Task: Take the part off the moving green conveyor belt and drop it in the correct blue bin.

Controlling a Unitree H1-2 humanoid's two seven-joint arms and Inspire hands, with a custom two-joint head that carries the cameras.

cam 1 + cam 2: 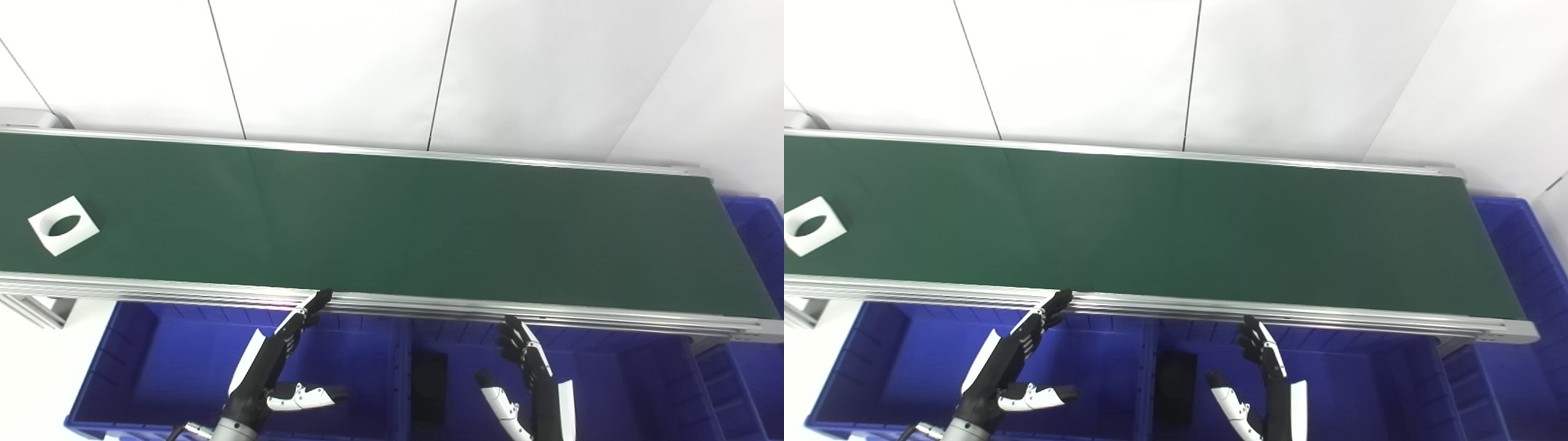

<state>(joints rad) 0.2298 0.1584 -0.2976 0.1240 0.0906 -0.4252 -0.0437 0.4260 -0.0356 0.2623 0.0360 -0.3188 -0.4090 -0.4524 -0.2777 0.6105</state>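
Right now a long green belt (392, 226) runs across the room, from the left side to the right side. It has shiny silver rails (429, 303) along its near edge and its far edge. Behind it stands a plain white wall (343, 67) with thin dark lines between its panels.

The part (63, 225) is a flat white square with a round hole in the middle. It lies on the belt, far over at the left end, closer to the near rail than to the far one. It sits a bit turned, so one corner points toward the robot. Nothing is touching it.

Both hands are well away from the part. The left hand (275, 361) hangs below the near rail, over the left blue bin (141, 373). Its fingers are stretched out and spread, with the tips reaching up just by the rail, and the thumb sticks out to the side. It holds nothing. The right hand (527, 380) hangs lower down, over the middle blue bin (612, 386). Its fingers are also loose and apart, pointing up toward the rail, and it holds nothing too.

The bins sit side by side under the belt. A small black thing (429, 383) lies in the middle bin, near the wall between the two bins; I cannot tell what it is. Another blue bin (756, 233) stands past the right end of the belt.
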